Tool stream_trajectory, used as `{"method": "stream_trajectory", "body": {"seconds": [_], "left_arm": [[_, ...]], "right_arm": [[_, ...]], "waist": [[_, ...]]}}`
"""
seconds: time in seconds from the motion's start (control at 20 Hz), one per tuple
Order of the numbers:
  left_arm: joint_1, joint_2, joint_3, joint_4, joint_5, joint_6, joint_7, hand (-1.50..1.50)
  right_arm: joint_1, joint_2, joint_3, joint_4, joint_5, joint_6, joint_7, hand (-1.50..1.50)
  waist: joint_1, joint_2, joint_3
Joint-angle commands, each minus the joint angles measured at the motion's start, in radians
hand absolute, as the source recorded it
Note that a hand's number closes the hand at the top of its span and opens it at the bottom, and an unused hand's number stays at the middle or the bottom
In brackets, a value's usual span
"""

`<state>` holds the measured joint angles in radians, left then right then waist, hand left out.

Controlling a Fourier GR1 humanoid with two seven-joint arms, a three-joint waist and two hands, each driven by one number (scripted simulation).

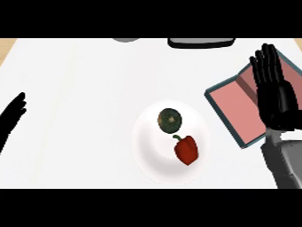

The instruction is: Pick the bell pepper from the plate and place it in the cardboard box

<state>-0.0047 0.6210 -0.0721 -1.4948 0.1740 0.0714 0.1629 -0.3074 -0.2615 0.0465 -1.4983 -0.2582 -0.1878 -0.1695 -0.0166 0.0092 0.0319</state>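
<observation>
Right hand (271,84) at frame right, fingers straight, over the box (235,106). Pepper (186,150) untouched on the plate (150,146), lower centre. Left hand (6,119) open, resting at left edge. Pick and place both pending.

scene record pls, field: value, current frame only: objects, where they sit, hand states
plate: white plate, centre of counter
bell pepper: red bell pepper on the plate, lower right part, untouched
other item on plate: dark green round vegetable, above the pepper
cardboard box: cardboard box, right of the plate, pink inside, partly hidden by the right hand
left hand: left hand open, at left edge, resting
right hand: right hand open, fingers straight, over the box, holding nothing
task state: pepper not yet picked
</observation>
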Motion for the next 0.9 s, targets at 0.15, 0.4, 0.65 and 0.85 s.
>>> {"method": "stream_trajectory", "body": {"seconds": [0.15, 0.4, 0.65, 0.85], "left_arm": [[-0.159, -0.041, -0.060, -0.099, -0.055, -0.028, -0.110, 0.00], [-0.219, -0.101, -0.110, -0.106, -0.041, -0.074, -0.178, 0.00], [-0.236, -0.157, -0.133, -0.038, -0.084, -0.067, -0.237, 0.00], [-0.216, -0.174, -0.140, -0.044, -0.105, -0.069, -0.245, 0.00]], "right_arm": [[-0.145, -0.124, 0.042, -0.091, -0.010, 0.124, 0.174, -1.50], [-0.177, -0.396, 0.084, -0.034, 0.093, 0.350, 0.236, -1.50], [-0.143, -0.421, 0.152, -0.019, 0.226, 0.443, -0.002, -1.50], [-0.113, -0.470, 0.178, -0.087, 0.315, 0.480, -0.077, -1.50]], "waist": [[-0.004, -0.016, -0.034], [-0.006, -0.006, -0.034], [0.013, -0.003, -0.032], [0.014, -0.008, -0.032]]}}
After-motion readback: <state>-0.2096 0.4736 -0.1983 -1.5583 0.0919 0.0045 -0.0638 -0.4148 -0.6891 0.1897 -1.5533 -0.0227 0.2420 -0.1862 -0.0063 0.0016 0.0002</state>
